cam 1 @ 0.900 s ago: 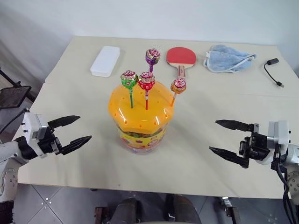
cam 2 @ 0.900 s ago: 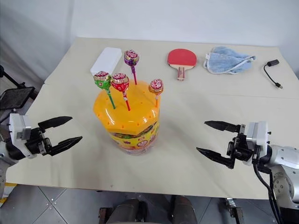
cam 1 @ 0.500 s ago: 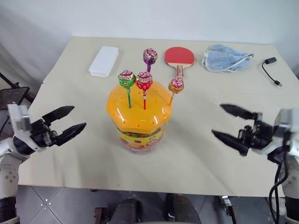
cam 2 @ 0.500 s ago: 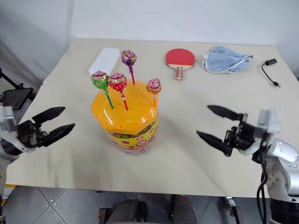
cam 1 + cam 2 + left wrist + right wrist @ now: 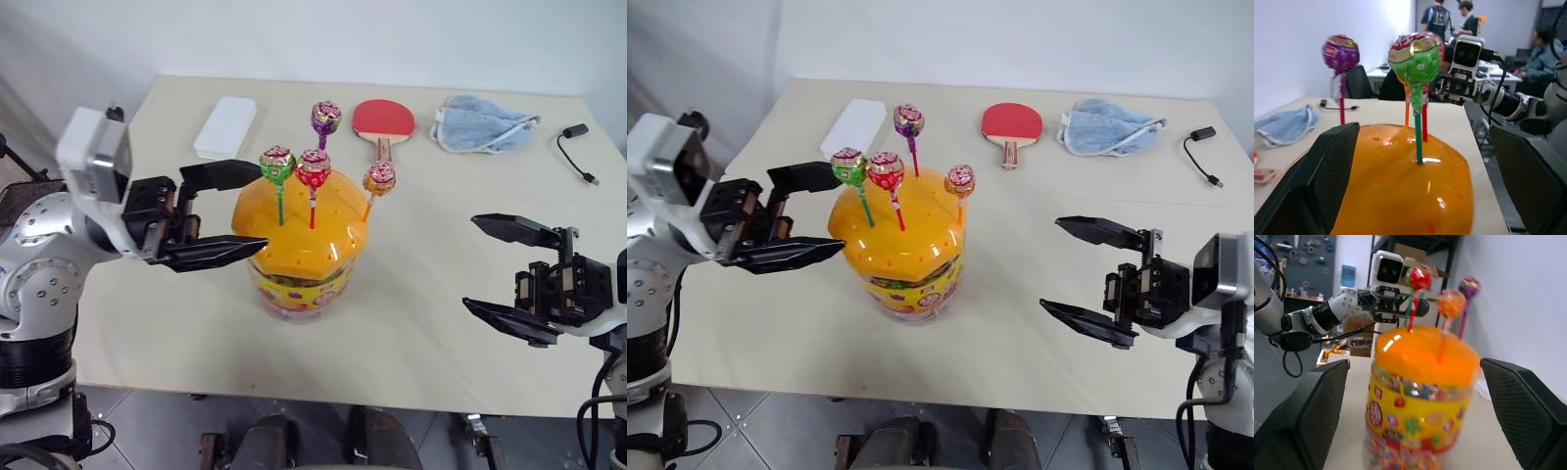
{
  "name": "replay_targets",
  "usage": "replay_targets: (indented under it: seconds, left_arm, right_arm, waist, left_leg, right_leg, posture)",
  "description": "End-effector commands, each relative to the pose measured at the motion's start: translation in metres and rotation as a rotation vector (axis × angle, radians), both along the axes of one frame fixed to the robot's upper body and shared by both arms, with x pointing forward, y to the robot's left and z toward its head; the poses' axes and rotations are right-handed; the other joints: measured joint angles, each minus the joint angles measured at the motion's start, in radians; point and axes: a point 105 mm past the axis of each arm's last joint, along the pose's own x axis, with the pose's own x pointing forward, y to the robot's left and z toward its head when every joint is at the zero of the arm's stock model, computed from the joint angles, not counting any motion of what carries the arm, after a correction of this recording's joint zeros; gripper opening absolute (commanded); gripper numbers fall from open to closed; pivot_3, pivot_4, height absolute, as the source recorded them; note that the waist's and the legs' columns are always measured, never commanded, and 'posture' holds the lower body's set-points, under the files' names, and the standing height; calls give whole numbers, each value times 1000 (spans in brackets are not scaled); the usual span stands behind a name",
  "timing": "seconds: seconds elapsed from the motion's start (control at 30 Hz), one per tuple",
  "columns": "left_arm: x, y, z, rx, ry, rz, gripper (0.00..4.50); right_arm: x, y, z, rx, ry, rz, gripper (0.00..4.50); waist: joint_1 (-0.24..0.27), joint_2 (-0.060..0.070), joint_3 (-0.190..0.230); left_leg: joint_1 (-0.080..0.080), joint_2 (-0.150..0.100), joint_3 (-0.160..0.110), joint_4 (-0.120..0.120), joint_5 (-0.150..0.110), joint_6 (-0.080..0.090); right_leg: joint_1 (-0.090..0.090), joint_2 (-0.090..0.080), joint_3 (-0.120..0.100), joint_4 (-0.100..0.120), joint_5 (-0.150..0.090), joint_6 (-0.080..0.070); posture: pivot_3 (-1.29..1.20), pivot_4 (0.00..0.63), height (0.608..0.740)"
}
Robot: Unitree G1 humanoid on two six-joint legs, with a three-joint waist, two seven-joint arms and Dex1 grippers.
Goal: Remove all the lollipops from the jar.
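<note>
Orange lid still carries all four lollipops; nothing is out of the jar yet.

Working left to right from the jar: your left gripper sits just beside the lid's left edge, fingers spread and empty, nearest the green-stick lollipop. The red-stick lollipop comes next, the purple-stick lollipop behind it, the orange-stick lollipop at the right rim. Your right gripper waits well right of the jar, fingers wide, holding nothing.
</note>
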Motion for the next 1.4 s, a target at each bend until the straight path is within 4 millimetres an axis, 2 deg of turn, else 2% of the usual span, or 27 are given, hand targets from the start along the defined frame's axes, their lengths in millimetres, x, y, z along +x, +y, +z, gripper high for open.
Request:
replay_targets:
  seconds: [0.03,0.13,0.23,0.63,0.67,0.77,0.8,0.93,0.97,1.0,1.07,1.13,1.17,1.23,1.27,1.33,1.4]
  left_arm:
    - [3,-11,4,-14,-20,-2,4500]
    - [-3,-16,3,-20,2,-63,4500]
    - [-4,-13,2,-11,27,-77,3929]
    - [0,-20,1,-25,22,-102,192]
    - [0,-20,2,-31,16,-97,12]
    - [-7,-8,37,-267,52,-163,12]
    - [-10,-3,42,-292,64,-181,12]
    - [-8,23,40,-283,126,-121,12]
    - [-2,35,41,-315,139,-63,12]
    - [11,57,40,-355,158,64,12]
    - [31,100,22,-362,222,307,12]
    - [46,131,-14,-242,339,559,12]
    - [48,145,-36,-158,416,656,12]
    - [39,178,-85,-6,591,870,12]
    - [32,190,-104,52,655,947,12]
    - [15,204,-137,150,750,1045,12]
    - [1,207,-159,205,816,1082,12]
  right_arm:
    - [-7,-10,0,-20,-46,-12,4470]
    - [-9,-16,-5,-21,-44,-40,4470]
    - [-8,-24,-10,-12,-43,-93,4500]
    - [-7,-37,-19,4,-28,-171,4500]
    - [-7,-38,-19,5,-27,-172,4500]
    - [-7,-37,-20,20,-16,-167,4500]
    - [-7,-37,-20,24,-13,-164,4500]
    - [-7,-35,-19,35,-11,-157,4500]
    - [-7,-34,-19,37,-12,-156,4500]
    - [-6,-32,-18,41,-14,-147,4500]
    - [-5,-28,-17,47,-17,-130,4500]
    - [-5,-24,-17,47,-20,-113,4500]
    - [-5,-22,-17,47,-22,-107,4500]
    - [-3,-19,-18,38,-25,-92,4500]
    - [-2,-18,-19,32,-26,-87,4500]
    - [1,-18,-21,23,-23,-82,4500]
    - [5,-17,-23,18,-15,-81,4500]
  waist:
    - [6,0,0]
    - [9,0,0]
    - [9,-1,0]
    - [9,-1,0]
    - [9,-1,0]
    - [10,-1,1]
    - [9,-2,1]
    - [3,-1,1]
    - [3,-1,1]
    - [4,-1,0]
    - [0,0,0]
    - [-4,0,0]
    - [-5,0,0]
    - [-5,-1,0]
    - [-6,-1,0]
    - [-5,-1,1]
    - [5,-3,1]
  left_leg:
    - [0,0,0,0,0,0]
    - [-1,0,0,1,0,0]
    - [-1,0,-1,2,0,1]
    - [0,0,-1,2,0,0]
    - [0,0,-1,2,0,0]
    - [-1,-1,-1,3,0,1]
    - [-1,-1,-2,3,0,1]
    - [0,0,-2,2,0,0]
    - [0,0,-2,2,0,0]
    - [1,0,-1,2,1,0]
    - [1,0,-1,2,1,0]
    - [2,0,0,1,1,0]
    - [2,0,0,1,1,0]
    - [2,0,0,0,0,0]
    - [1,0,0,-1,0,0]
    - [1,-1,0,-3,0,0]
    - [0,0,-2,-3,-1,-1]
  right_leg:
    - [0,1,0,0,0,0]
    - [1,0,0,0,0,0]
    - [1,0,0,0,0,0]
    - [1,0,0,0,0,0]
    - [1,0,0,0,0,0]
    - [1,0,0,0,0,0]
    - [1,-1,0,0,0,1]
    - [1,-1,0,1,0,0]
    - [1,0,0,1,0,0]
    - [1,0,0,1,0,0]
    - [1,0,1,2,0,0]
    - [1,1,2,2,0,0]
    - [1,1,2,2,0,0]
    - [0,1,2,1,0,0]
    - [0,1,2,1,0,0]
    - [-1,-2,2,0,0,0]
    - [-1,-6,2,-1,0,0]
  posture:
    - [0,150,740]
    - [0,150,740]
    - [0,150,740]
    - [0,150,740]
    - [0,150,740]
    - [0,150,740]
    - [0,150,740]
    - [0,150,740]
    - [0,150,740]
    - [0,150,740]
    - [0,150,740]
    - [0,150,740]
    - [0,150,740]
    - [0,150,740]
    - [0,150,740]
    - [0,150,740]
    - [0,150,740]
